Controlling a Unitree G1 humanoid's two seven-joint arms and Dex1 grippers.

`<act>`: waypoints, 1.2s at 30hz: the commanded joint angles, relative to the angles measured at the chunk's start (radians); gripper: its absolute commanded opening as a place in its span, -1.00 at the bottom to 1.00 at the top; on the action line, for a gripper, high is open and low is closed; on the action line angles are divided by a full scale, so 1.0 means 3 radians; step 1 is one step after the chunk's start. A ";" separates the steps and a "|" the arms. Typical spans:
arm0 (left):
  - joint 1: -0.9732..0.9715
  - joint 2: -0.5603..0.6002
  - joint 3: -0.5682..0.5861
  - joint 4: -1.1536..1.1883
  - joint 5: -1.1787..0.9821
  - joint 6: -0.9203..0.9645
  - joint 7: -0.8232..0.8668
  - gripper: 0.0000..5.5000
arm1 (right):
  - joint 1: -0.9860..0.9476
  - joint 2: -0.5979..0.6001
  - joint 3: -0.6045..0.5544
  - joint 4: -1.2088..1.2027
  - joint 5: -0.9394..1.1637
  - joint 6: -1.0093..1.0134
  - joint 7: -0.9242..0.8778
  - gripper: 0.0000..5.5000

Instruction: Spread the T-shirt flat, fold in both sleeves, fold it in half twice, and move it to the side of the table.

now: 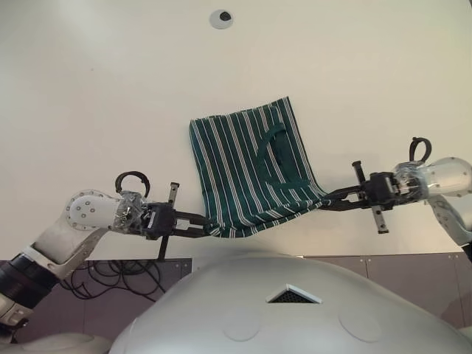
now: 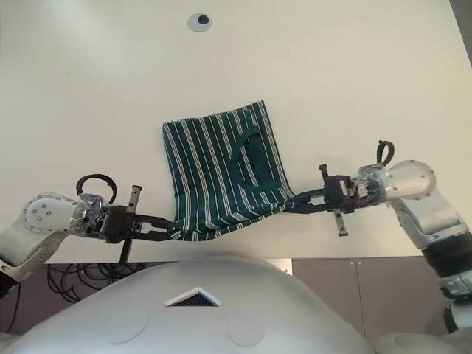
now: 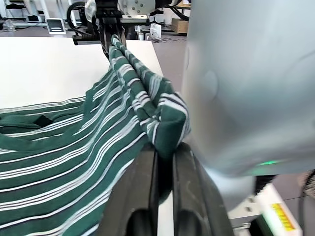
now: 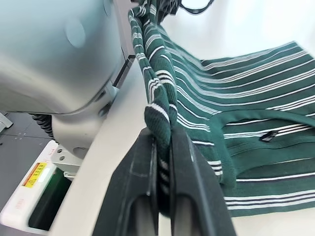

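Kai: Near hem (image 3: 162, 115) of the T-shirt (image 1: 251, 173) is bunched in both tools. Left tool (image 1: 209, 225) is clamped tight on the shirt's left corner, and right tool (image 1: 324, 203) is clamped tight on its right corner.
Mo: And the rest of the shirt?
Kai: Hem looks raised off the table (image 1: 110, 88) and sags between the tools. The shirt's far part lies flat on the table with the neckline showing.
Mo: Risks?
Kai: Each pinch holds several layers, so an inner one could slide out mid-carry and leave a crooked fold. The sagging mid-hem could land first and crease. If the tools travel unevenly or tug back, the shirt's far edge drags and the halves won't line up.
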 commanded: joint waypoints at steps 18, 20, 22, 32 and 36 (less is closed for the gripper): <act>-0.0344 -0.1107 0.1045 0.0747 0.0110 0.0977 0.0094 -0.96 | -0.0537 0.0938 -0.0506 0.0319 -0.0576 0.0921 -0.0440 -0.99; -0.0498 -0.1284 0.1090 0.1043 0.0285 0.0957 0.0165 -0.96 | -0.0721 0.1101 -0.0502 0.0528 -0.0726 0.0951 -0.0583 -0.99; -0.0613 -0.1417 0.1136 0.1289 0.0430 0.0910 0.0210 -0.96 | -0.0870 0.1232 -0.0498 0.0682 -0.0861 0.0965 -0.0685 -0.99; -0.0894 -0.1779 0.1146 0.1940 0.1100 0.0773 0.0255 -0.83 | -0.1225 0.1630 -0.0400 0.1287 -0.1642 0.0624 -0.1160 -0.86; -0.1070 -0.1876 0.1312 0.2141 0.1089 0.0904 0.0345 -0.60 | -0.1331 0.1775 -0.0428 0.1497 -0.1719 0.0610 -0.1282 -0.59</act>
